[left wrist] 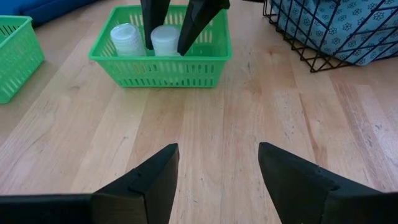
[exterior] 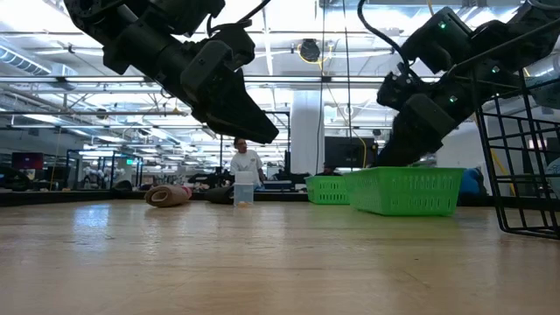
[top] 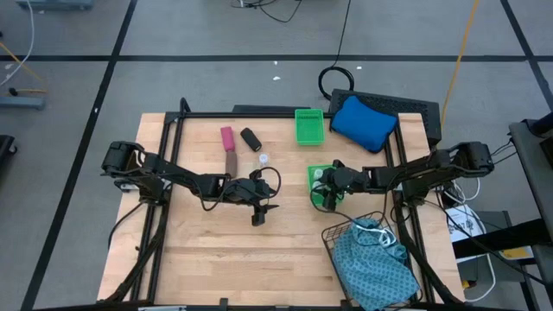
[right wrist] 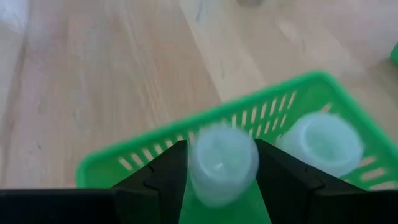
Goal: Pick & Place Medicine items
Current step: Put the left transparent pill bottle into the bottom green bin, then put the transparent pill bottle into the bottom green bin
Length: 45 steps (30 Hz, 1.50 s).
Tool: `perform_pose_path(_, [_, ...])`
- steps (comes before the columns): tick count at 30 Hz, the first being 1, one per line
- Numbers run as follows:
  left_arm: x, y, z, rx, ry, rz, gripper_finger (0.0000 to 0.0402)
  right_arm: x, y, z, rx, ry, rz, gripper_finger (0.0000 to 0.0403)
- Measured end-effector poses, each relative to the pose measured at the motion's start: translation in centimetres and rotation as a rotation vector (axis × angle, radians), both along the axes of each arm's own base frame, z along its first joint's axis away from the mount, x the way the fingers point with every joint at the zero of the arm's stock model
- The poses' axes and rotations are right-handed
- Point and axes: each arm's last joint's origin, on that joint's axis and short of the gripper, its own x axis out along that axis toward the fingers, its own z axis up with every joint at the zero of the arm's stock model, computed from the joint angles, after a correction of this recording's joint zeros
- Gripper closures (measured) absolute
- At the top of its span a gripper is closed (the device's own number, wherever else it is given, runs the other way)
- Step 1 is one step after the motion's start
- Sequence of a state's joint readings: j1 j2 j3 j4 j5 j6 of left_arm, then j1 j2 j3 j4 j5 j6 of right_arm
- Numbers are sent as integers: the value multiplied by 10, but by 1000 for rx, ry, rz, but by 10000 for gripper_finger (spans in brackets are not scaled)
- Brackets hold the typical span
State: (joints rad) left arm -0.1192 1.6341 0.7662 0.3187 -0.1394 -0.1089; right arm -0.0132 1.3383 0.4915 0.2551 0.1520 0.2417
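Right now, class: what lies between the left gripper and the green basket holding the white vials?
Only bare wooden table lies between the left gripper and the green basket, as the left wrist view shows.

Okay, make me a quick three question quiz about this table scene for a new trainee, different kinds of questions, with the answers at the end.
1. True or false: the left gripper holds a white vial.
2. Multiple choice: the right gripper has its fingers in which container? A. the green tray that holds two white vials B. the wire basket C. the empty green tray beside the blue cushion
3. Fill in: the one white vial outside the trays stands on the table near the black cylinder and the ____ cylinder.

Key: 1 false, its fingers are open and empty. 2 A. 3 pink.
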Motion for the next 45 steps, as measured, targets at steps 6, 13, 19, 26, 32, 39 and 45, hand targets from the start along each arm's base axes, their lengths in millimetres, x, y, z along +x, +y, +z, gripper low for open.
perform_pose_path(6, [0, 0, 1, -7, -7, 3, 174, -3, 0, 12, -4, -55, 1, 217])
perform_pose_path(13, [-8, 4, 11, 21, 20, 3, 174, -9, 0, 31, -5, -142, 1, 214])
perform_pose_path(19, [-46, 20, 60, 71, -49, 83, 174, -19, 0, 52, -41, -232, 23, 214])
perform_pose_path(26, [-101, 36, 50, 90, -243, 213, 174, -31, 1, 74, -92, -342, 48, 212])
perform_pose_path(32, [-132, 46, 6, -32, -398, 353, 174, -35, 1, 81, -113, -377, 55, 215])
perform_pose_path(39, [-135, 49, -18, -70, -329, 411, 174, -34, 1, 80, -122, -372, 58, 215])
perform_pose_path(45, [-124, 49, -32, -47, -238, 429, 174, -32, 1, 79, -122, -376, 58, 216])
